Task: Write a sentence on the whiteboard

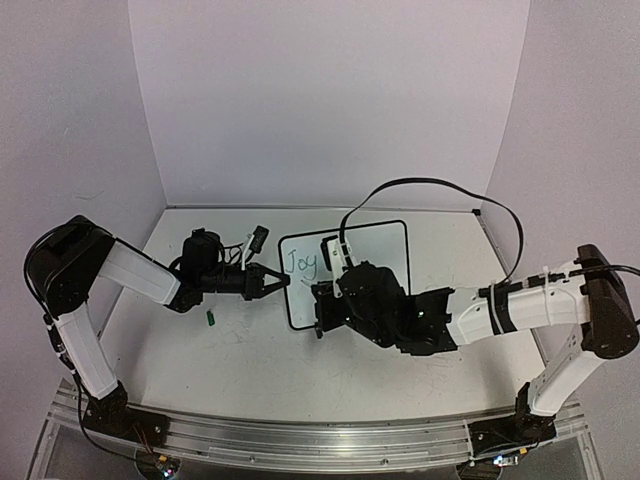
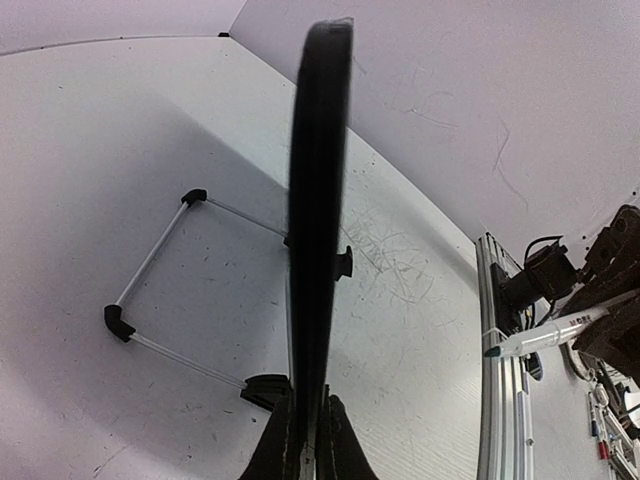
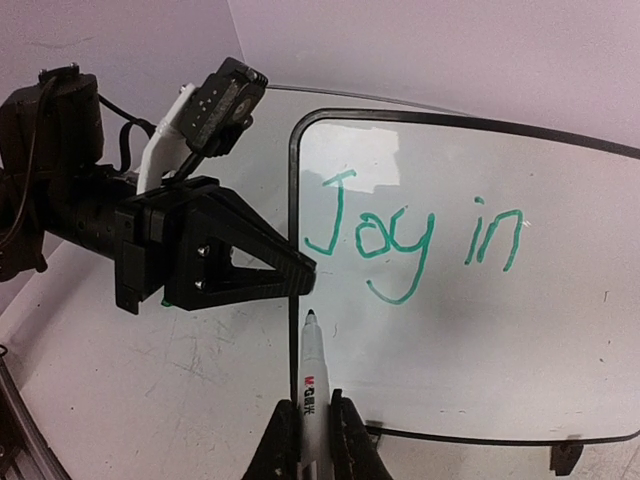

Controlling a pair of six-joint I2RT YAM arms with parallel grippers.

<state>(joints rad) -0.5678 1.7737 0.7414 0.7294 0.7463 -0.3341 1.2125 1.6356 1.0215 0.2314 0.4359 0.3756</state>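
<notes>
Whiteboard [image 1: 375, 248] stands in the far half of the desk [image 1: 240, 370], midway between its side edges, with green "Joy in" [image 3: 412, 243] written across its upper part. Left jaws are clamped on its left edge. Right jaws grip a marker [image 3: 309, 372], its tip just below the "J".

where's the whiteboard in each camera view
top external: whiteboard at centre, partly covered by the right arm.
left wrist: edge-on, a dark vertical band mid-picture.
right wrist: fills the right half, green writing on it.
shared landmark: the left pincer clamped on its left edge.
</notes>
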